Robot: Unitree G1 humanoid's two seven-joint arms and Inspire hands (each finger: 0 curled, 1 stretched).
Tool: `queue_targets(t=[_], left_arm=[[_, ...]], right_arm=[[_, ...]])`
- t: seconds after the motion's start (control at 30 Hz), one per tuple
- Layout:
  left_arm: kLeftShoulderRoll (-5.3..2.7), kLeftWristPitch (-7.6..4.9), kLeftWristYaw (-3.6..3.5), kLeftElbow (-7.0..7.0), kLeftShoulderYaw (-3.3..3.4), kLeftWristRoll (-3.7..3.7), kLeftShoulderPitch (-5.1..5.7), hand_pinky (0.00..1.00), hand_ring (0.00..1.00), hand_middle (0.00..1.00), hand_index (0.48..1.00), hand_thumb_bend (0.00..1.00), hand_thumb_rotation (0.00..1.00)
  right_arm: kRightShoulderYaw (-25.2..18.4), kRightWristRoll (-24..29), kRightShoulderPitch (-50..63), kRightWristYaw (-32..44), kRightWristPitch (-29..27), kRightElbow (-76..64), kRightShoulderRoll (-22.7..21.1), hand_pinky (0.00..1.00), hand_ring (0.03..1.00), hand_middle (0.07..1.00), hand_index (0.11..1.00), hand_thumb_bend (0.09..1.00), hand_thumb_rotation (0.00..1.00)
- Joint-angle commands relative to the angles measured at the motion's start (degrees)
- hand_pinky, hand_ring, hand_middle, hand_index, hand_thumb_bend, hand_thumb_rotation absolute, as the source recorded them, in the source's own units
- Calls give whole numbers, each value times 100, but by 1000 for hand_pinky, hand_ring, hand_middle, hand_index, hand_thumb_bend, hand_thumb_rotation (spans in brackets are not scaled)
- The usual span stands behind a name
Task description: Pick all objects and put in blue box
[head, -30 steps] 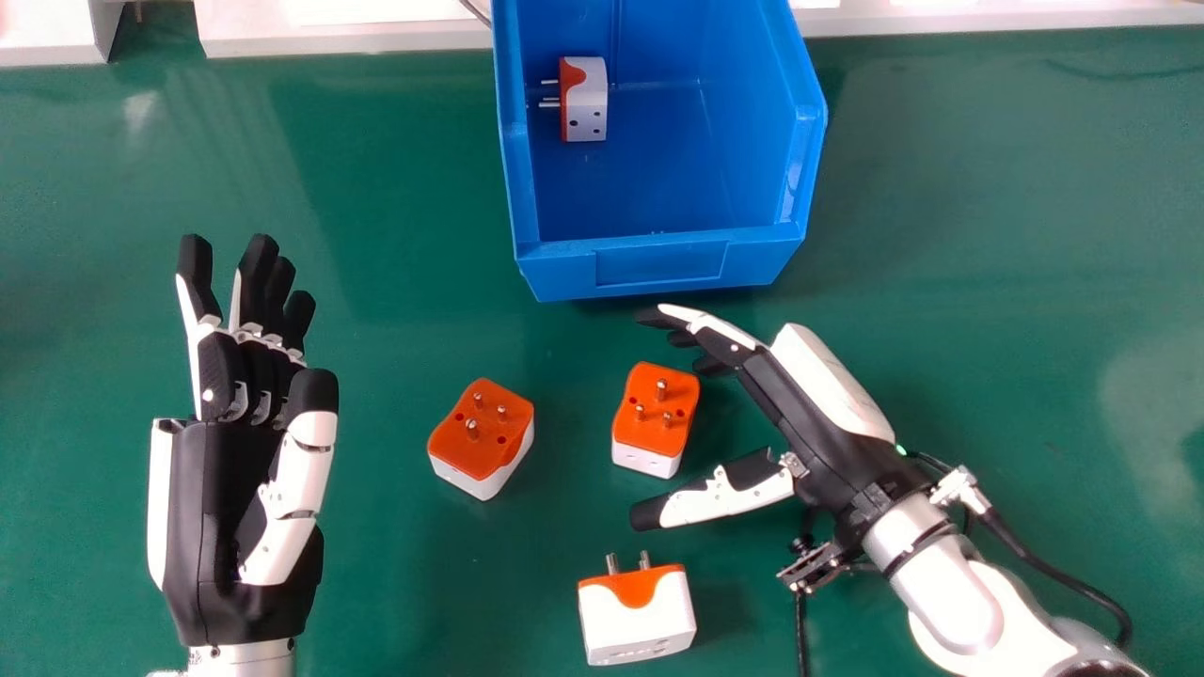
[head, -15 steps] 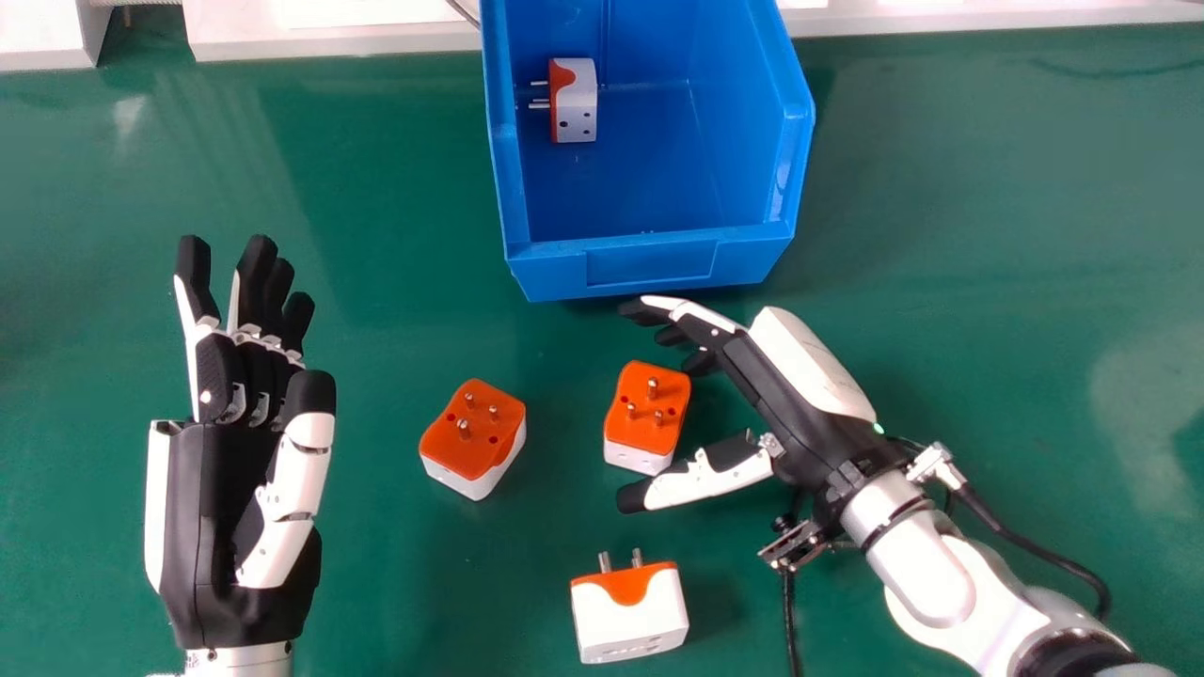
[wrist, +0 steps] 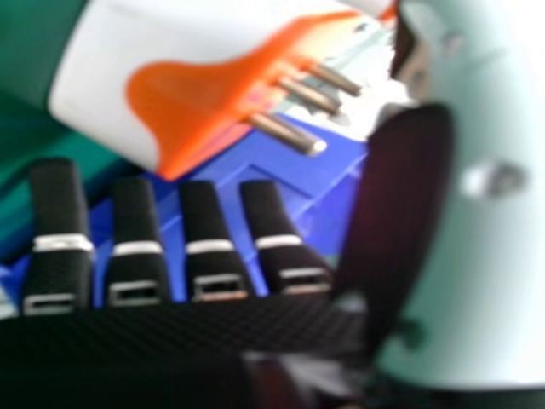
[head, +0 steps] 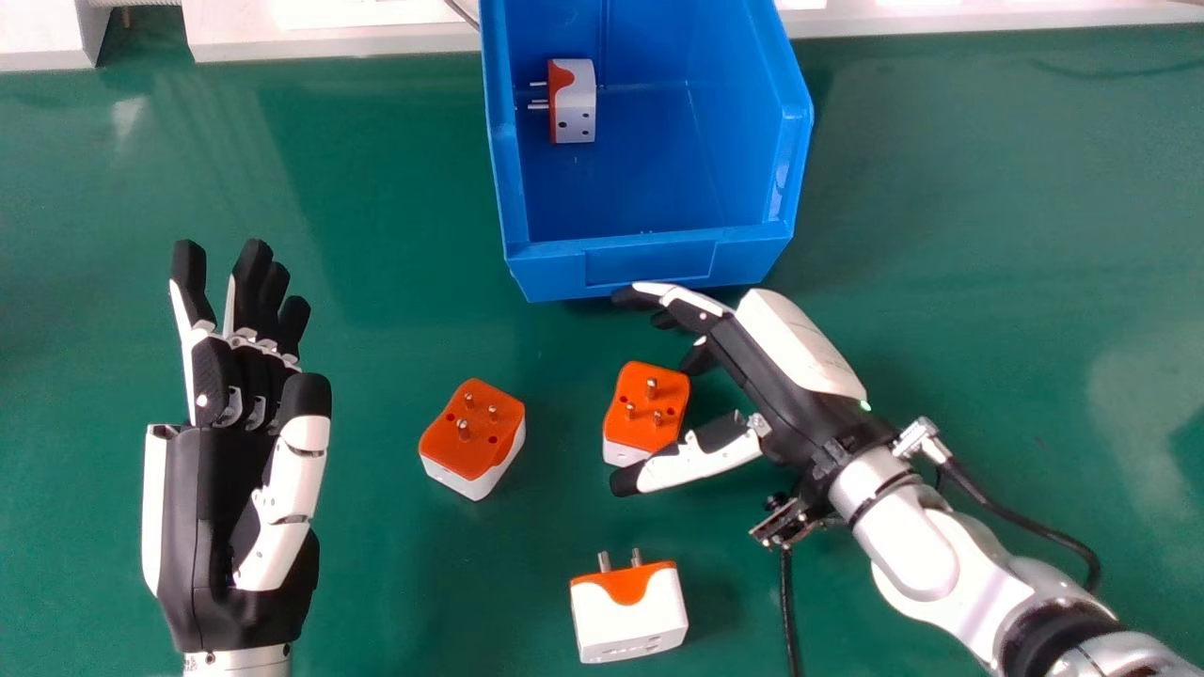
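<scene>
In the head view my right hand (head: 781,376) is open around the right side of an orange-and-white adapter (head: 645,410), its thumb over the adapter's near edge, its fingers beyond the far side. In the right hand view an adapter (wrist: 204,94) with metal pins lies between the straight fingers of my right hand (wrist: 204,230) and its thumb. A second adapter (head: 473,434) sits pins up to the left; a third (head: 628,611) has its pins pointing away from me. The blue box (head: 649,263) holds one adapter (head: 574,101). My left hand (head: 235,470) is open, palm facing right, at the left.
The green table (head: 959,207) extends on both sides of the box. A white ledge (head: 339,38) runs along its far edge. A black cable (head: 1025,512) hangs beside the right forearm, and another (head: 788,602) lies near the closest adapter.
My right hand has moved left and slightly away from me, bringing its thumb over the adapter's near edge. The whole scene has shifted slightly left. The adapters stay put on the table.
</scene>
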Motion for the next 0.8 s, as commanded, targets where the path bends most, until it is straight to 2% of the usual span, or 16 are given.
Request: queue_targets(t=[0.0, 0.33, 0.57, 0.77], left_arm=[[17, -32, -59, -97, -32, -8, 15, 1000, 1000, 989, 953, 337, 471], [29, -4, -65, -99, -30, -11, 24, 1000, 1000, 989, 953, 333, 469], [8, -22, 0, -126, -48, 68, 40, 1000, 1000, 989, 953, 330, 467], [16, 2, 18, -157, -62, 84, 50, 1000, 1000, 989, 953, 324, 465]], right_arm=[[158, -174, -8, -3, 136, 85, 41, 734, 801, 841, 826, 955, 277], [376, -210, 61, -153, 83, 81, 77, 722, 798, 832, 825, 965, 294], [357, -116, 115, -80, -15, 48, 26, 668, 754, 791, 797, 956, 256], [340, -72, 108, 51, -46, 15, -29, 622, 713, 761, 775, 941, 211]])
